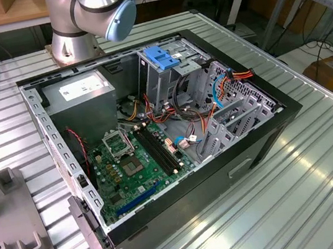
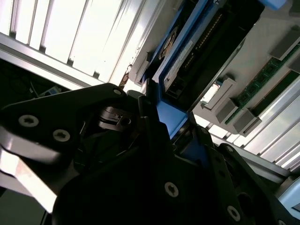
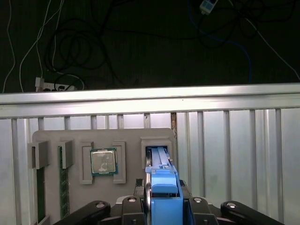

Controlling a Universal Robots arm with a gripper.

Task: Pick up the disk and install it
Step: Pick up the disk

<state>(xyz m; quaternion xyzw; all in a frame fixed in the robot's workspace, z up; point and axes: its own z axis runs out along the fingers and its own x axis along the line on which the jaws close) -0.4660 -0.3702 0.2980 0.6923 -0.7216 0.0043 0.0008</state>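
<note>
The disk (image 3: 163,180) has a dark body in a bright blue bracket and stands on edge in a slot of a grey parts tray (image 3: 126,136). In the first wrist view my gripper (image 3: 164,202) has a black finger tight against each side of the blue bracket. In the second wrist view the disk (image 2: 201,47) runs away from the gripper (image 2: 161,123), its blue end tab caught between the fingers. The gripper looks shut on the disk.
The tray also holds a processor chip (image 3: 103,161) and a memory stick (image 3: 61,183). Cables lie on the dark floor beyond the table rail (image 3: 150,101). The exterior view shows the open computer case (image 1: 155,132), its light-blue latch block (image 1: 162,56), the grey power supply (image 1: 80,90) and a grey fixture (image 1: 15,247).
</note>
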